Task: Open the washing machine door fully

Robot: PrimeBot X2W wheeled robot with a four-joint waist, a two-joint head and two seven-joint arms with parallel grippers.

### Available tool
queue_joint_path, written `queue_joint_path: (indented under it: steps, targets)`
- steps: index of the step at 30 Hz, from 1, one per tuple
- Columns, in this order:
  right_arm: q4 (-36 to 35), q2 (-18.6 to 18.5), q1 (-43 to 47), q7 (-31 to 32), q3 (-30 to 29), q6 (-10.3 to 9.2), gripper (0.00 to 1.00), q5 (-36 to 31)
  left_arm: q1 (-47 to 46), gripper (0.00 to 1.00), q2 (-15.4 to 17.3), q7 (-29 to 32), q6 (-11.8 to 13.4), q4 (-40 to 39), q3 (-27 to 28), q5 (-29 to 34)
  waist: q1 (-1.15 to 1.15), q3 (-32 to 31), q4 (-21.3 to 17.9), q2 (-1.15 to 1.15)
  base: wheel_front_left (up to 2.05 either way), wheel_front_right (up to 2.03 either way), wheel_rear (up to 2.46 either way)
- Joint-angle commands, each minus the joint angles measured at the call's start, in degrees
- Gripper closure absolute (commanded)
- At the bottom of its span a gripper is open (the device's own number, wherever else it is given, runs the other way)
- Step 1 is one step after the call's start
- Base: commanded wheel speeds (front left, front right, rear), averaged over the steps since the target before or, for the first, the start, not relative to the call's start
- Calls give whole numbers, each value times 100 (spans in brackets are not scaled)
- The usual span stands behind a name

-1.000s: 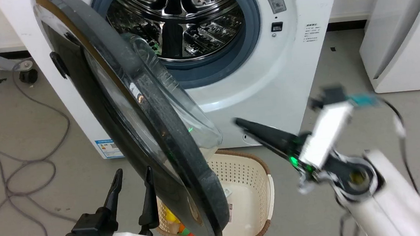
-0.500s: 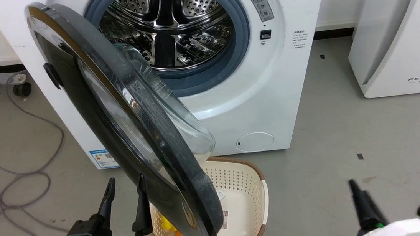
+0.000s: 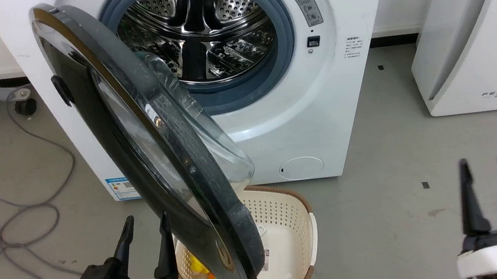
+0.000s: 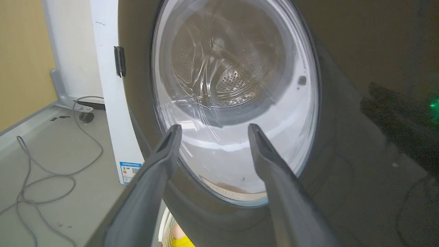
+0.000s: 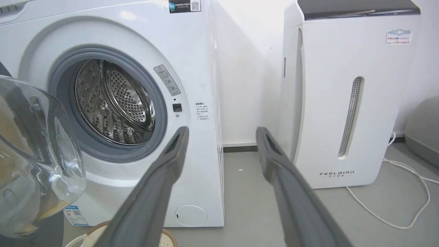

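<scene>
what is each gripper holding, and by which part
Nothing: left gripper and right gripper are both open and empty; the washing machine door is not gripped.

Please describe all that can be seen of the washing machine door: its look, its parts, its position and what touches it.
The washing machine door is a large round disc with a glossy black outer face, a dark speckled rim and a clear bulging glass bowl at its centre. It stands swung out from the washing machine, its lower edge above a cream basket. The open left gripper hovers beside it, gripping nothing.
</scene>
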Motion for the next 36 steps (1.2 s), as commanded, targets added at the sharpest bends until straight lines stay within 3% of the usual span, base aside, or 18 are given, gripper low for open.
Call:
queue_joint_path:
  steps: [1,5,8,19,20,21,29,36]
  targets:
    - [-153,39,133,-2,64,5,0,-187,35,0,14,-32,12,9,28,0,0,5,8,0,0,0,0]
    - [-678,41,353,369,421,5,0,-767,16,0,14,-32,16,-4,39,12,0,25,22,0,0,0,0]
    - [-815,41,504,651,630,5,0,-802,3,0,14,-32,5,-1,47,37,0,37,37,0,0,0,0]
    - [-207,42,679,795,621,5,0,-511,12,0,14,-32,-61,79,12,161,0,-5,89,0,0,0,0]
    - [-173,42,675,783,617,5,0,-499,20,62,14,-32,-61,85,5,166,0,-14,90,0,0,0,0]
    - [-147,42,672,771,616,5,0,-488,29,100,14,-32,-60,92,-1,178,0,-20,89,0,0,0,0]
    - [-27,42,655,760,599,5,0,-440,8,100,14,-32,-57,18,23,294,0,-56,102,0,0,0,0]
    - [7,42,665,761,594,5,0,-389,-140,100,14,-32,28,-635,108,554,0,-82,133,0,0,0,0]
